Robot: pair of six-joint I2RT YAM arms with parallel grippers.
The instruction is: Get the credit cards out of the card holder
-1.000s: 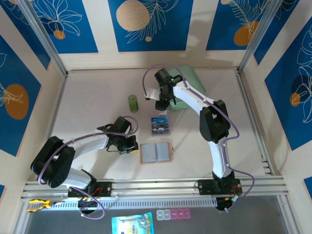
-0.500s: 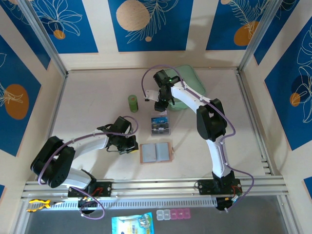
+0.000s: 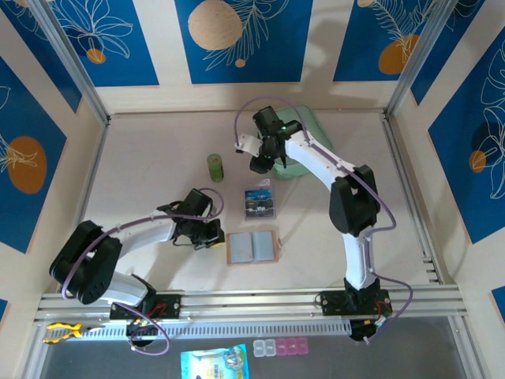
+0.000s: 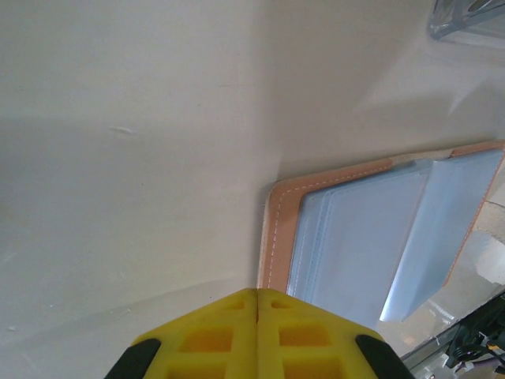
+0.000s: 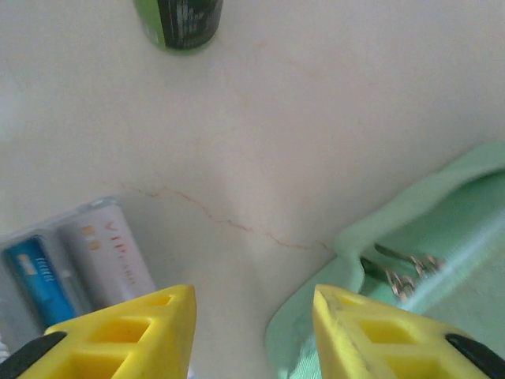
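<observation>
The card holder [image 3: 252,247] lies open and flat near the table's front, pinkish-tan with grey-blue pockets [image 4: 371,237]. My left gripper [image 3: 213,239] is shut with nothing in it, its tip [image 4: 258,294] at the holder's left edge. Behind the holder lie the credit cards [image 3: 259,203], a blue one [image 5: 35,276] and a pale one [image 5: 102,253] side by side in a clear plastic box. My right gripper [image 3: 260,166] hangs open and empty [image 5: 252,304] over bare table just behind the cards, beside the mint case.
A mint-green zip case [image 3: 312,122] lies at the back right, and its edge and zip pull [image 5: 426,260] are close to my right finger. A small green bottle [image 3: 215,166] stands left of the right gripper [image 5: 180,20]. Metal rails border the table.
The right arm's wrist has shifted slightly toward the back and its jaws have narrowed a little. The left arm, the card holder and the cards have not moved.
</observation>
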